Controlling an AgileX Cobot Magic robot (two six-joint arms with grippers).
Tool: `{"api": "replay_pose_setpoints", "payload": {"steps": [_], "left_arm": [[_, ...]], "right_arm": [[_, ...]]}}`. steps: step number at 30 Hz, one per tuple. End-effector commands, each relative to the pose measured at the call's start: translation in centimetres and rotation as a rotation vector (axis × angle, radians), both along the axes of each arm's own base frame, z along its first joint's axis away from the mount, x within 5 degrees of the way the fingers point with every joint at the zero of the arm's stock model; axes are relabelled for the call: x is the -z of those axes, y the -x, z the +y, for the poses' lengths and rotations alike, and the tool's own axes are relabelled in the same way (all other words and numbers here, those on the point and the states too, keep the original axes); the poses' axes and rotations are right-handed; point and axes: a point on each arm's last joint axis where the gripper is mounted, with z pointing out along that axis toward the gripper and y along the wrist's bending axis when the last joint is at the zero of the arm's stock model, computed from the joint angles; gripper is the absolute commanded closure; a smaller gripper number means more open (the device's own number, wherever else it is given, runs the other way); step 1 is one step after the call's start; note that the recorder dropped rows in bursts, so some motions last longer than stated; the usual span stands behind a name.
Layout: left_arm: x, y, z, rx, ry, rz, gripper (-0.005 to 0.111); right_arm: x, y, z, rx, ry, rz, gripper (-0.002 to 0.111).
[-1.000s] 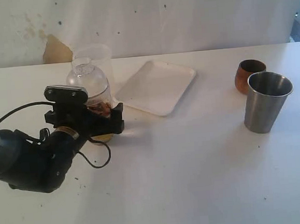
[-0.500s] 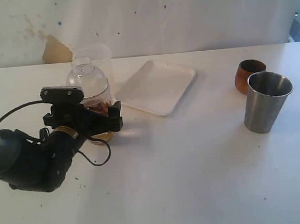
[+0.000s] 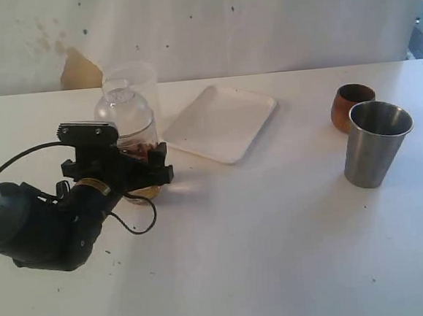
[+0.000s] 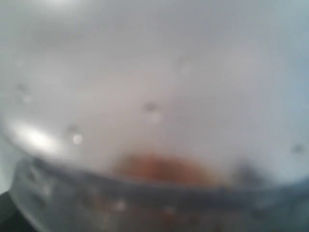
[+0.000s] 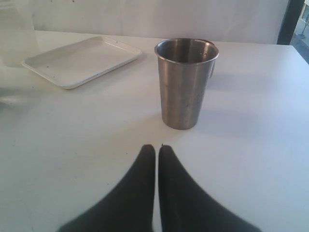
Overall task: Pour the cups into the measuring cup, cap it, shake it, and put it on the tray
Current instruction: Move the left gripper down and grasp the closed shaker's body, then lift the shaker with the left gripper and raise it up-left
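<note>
Exterior view, measuring cup [image 3: 137, 145] between jaws of left end effector [image 3: 128, 173]

My left arm [image 3: 38, 230] is a bulky, rounded casing in matte charcoal black, at the near left of the scene. A brass-coloured ring [image 3: 93, 186] bands its wrist. Past that, the left gripper [image 3: 145, 170] is a blocky black crossbar topped by a flat grey plate [image 3: 86, 129] with small dark screw heads. A thin black cable [image 3: 24, 151] arcs above the arm, and a second cable [image 3: 135, 228] loops beneath the wrist. Of my right gripper [image 5: 156, 148] I see only two smooth, black, tapering fingers [image 5: 137, 188].
</note>
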Motion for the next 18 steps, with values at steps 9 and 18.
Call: {"api": "replay_pose_setpoints", "payload": {"steps": [9, 18], "left_arm": [[-4.8, -0.1, 0.8, -0.091, 0.052, -0.110, 0.103], [-14.7, -0.9, 5.3, -0.208, -0.034, -0.258, 0.107]], "right_arm": [[0.0, 0.0, 0.0, 0.003, -0.003, -0.012, 0.106], [0.0, 0.0, 0.0, 0.003, -0.003, -0.012, 0.106]]}}
